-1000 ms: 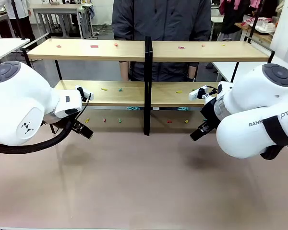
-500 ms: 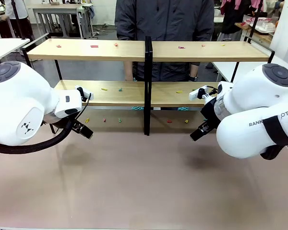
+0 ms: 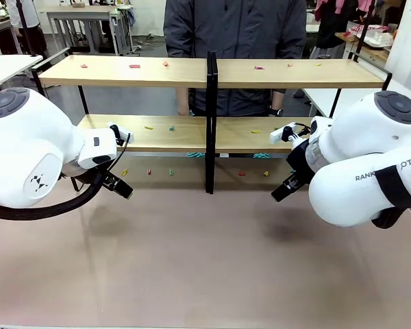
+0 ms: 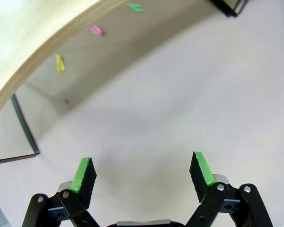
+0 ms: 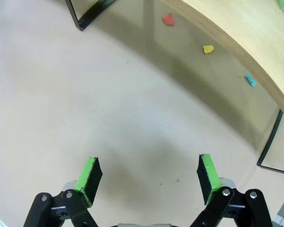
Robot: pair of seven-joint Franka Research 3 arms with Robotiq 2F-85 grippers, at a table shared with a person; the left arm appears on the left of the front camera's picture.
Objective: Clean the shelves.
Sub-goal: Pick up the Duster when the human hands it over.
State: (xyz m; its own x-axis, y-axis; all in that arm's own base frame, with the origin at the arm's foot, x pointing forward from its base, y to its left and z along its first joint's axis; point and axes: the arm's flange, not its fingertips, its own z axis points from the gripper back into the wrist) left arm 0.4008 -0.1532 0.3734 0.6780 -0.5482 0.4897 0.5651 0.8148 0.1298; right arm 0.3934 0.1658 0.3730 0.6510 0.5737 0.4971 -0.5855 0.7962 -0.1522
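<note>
The left hand hangs low over the counter with its jaws spread wide and nothing between the green pads. The right hand mirrors it on the other side, equally wide and empty. Both sit just in front of the shelves, which stand across the far half of the counter, with a person behind them at the central post.

Small coloured scraps dot the upper board, more lie on the lower board, and a few rest on the counter under the rack; the left wrist view picks out a yellow scrap there. Nothing looks cleared, so the task seems to be at its start, with both arms poised for a first reach.

The next move probably calls for one hand to travel forward over a board, come down on a single scrap and pinch it. The pieces are tiny and flat, so the fingertips would have to meet the wood closely.

Compared with a second ago, the arms and scraps sit in the same places; only the person has shifted slightly to the side.
</note>
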